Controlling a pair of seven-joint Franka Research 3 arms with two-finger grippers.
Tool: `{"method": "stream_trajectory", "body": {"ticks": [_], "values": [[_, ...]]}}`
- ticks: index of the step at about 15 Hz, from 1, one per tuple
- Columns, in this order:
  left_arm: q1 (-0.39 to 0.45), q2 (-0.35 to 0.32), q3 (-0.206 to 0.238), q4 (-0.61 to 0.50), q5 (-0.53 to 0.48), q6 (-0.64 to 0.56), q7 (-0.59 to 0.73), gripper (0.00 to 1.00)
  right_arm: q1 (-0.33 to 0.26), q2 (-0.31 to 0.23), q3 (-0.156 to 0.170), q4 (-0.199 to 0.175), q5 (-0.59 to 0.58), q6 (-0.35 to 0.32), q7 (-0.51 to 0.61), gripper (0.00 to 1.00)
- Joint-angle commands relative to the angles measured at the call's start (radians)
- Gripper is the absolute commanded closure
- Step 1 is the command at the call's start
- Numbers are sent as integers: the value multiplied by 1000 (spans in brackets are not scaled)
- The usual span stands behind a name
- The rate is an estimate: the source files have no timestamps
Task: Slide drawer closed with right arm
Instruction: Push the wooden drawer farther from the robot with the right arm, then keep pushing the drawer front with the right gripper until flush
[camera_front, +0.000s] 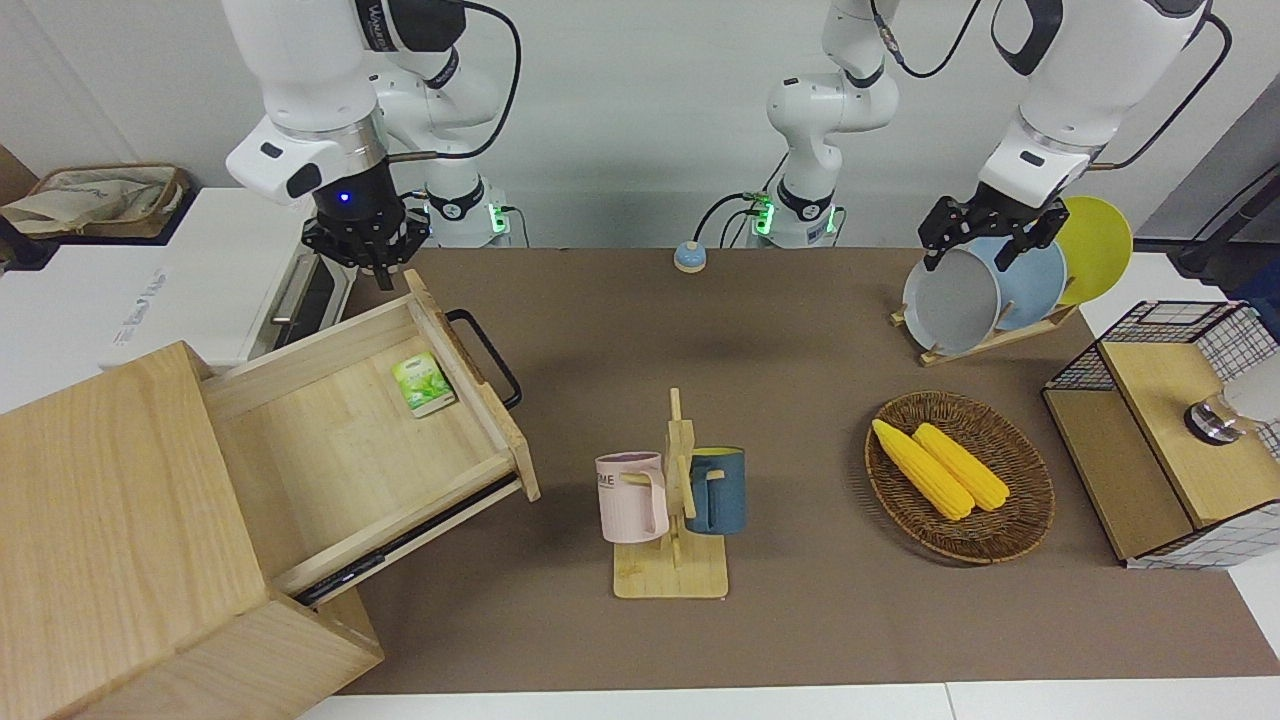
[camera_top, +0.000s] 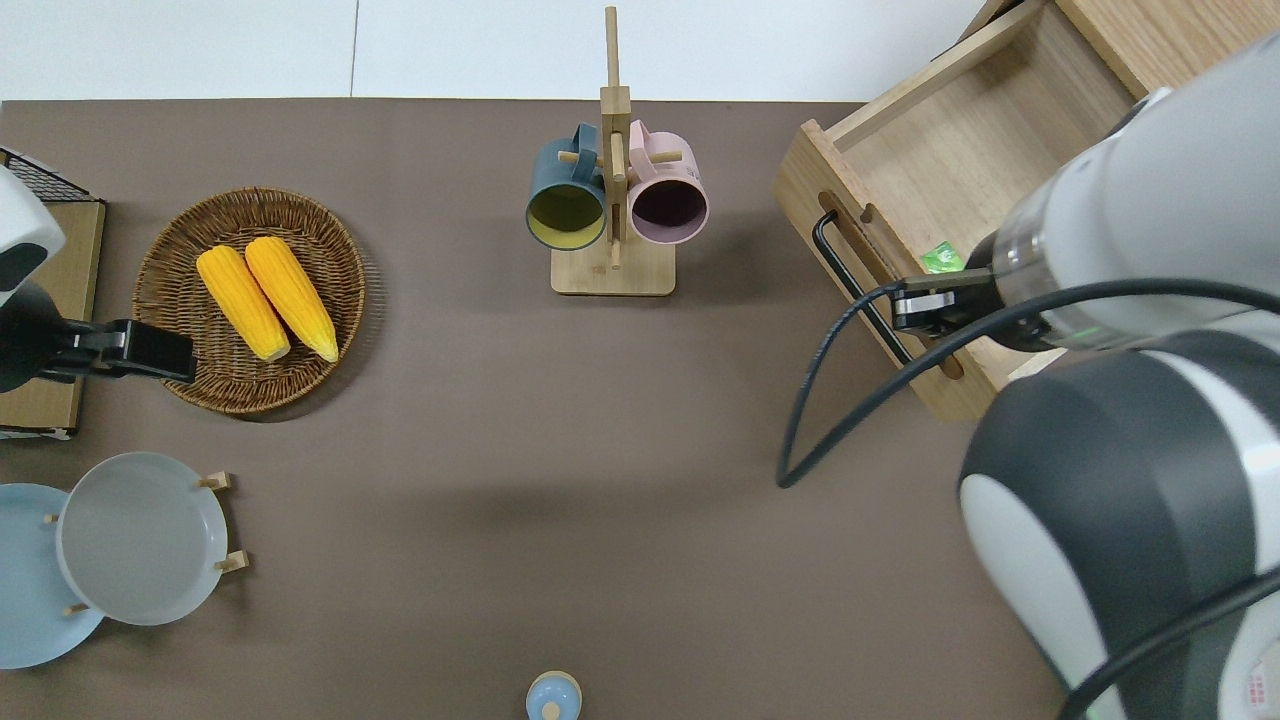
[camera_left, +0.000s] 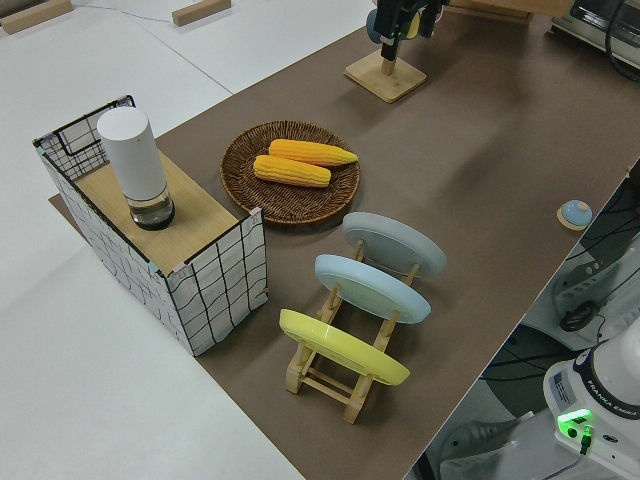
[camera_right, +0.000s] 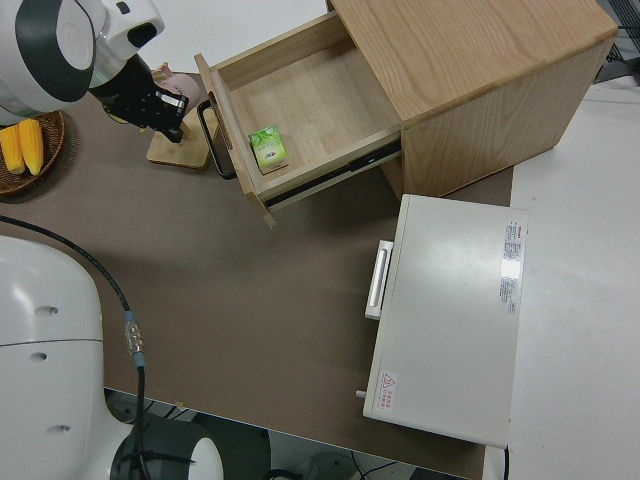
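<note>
From the front view I am watching the right gripper (camera_front: 367, 252) hanging up in the air near the robot-side corner of the open drawer (camera_front: 370, 440), its blue wrist light glowing; I cannot tell whether its fingers are released or clenched. The drawer is standing pulled well out of the pale wooden cabinet (camera_front: 110, 520) at the right arm's end of the table, its black bar handle (camera_front: 487, 354) facing the middle of the table, and a small green packet (camera_front: 423, 384) is lying inside it near the front panel. The left arm is sitting parked, its gripper (camera_front: 990, 235) looking spread apart at the fingers. Toward the middle of the table I am seeing a mug rack (camera_front: 672, 500) carrying a pink mug (camera_front: 633, 497) and a blue mug (camera_front: 716, 490), and a wicker basket (camera_front: 1010, 530) holding two corn cobs (camera_front: 940, 468). In the overhead view the right arm (camera_top: 1130, 400) is covering much of the drawer (camera_top: 960, 150), with the handle (camera_top: 850, 280) and the green packet (camera_top: 941, 258) peeking out beside the wrist. The left side view is showing me a plate rack (camera_left: 330, 375) with three plates and a wire-mesh box (camera_left: 215, 275). In the right side view the drawer (camera_right: 310, 100) is again standing open with the packet (camera_right: 267, 148) on its floor, and a white appliance (camera_right: 450, 320) is lying nearer to the robots than the cabinet (camera_right: 470, 70).
</note>
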Motion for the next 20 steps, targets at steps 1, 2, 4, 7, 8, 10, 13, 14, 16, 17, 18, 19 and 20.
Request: {"method": "stream_trajectory", "body": {"ticks": [1, 2, 4, 7, 8, 10, 13, 14, 16, 17, 18, 19, 20], "values": [[5, 11, -7, 24, 17, -20, 10, 7, 47, 40, 2, -5, -17, 20, 206, 1000], [5, 11, -7, 26, 17, -20, 10, 7, 60, 51, 2, -7, -15, 21, 255, 1000], [5, 11, -7, 24, 17, -20, 10, 7, 76, 63, 1, -28, -14, 44, 346, 1000], [5, 11, -7, 26, 17, -20, 10, 7, 73, 67, 1, -104, 2, 110, 484, 1000], [5, 11, -7, 24, 17, -20, 10, 7, 73, 68, 1, -121, 3, 127, 508, 1000], [5, 11, -7, 26, 17, -20, 10, 7, 65, 73, 1, -148, 9, 150, 571, 1000], [5, 11, -7, 24, 17, -20, 10, 7, 48, 73, -4, -181, 58, 196, 668, 1000], [5, 11, -7, 24, 17, -20, 10, 7, 31, 73, -4, -192, 74, 219, 699, 1000], [5, 11, -7, 26, 17, -20, 10, 7, 18, 77, -6, -206, 101, 240, 734, 1000], [5, 11, -7, 26, 17, -20, 10, 7, 16, 85, -6, -206, 101, 247, 745, 1000], [5, 11, -7, 26, 17, -20, 10, 7, 16, 91, -9, -206, 101, 253, 759, 1000], [5, 11, -7, 24, 17, -20, 10, 7, 16, 97, -10, -206, 101, 257, 768, 1000], [5, 11, -7, 26, 17, -20, 10, 7, 16, 103, -10, -206, 97, 262, 769, 1000]]}}
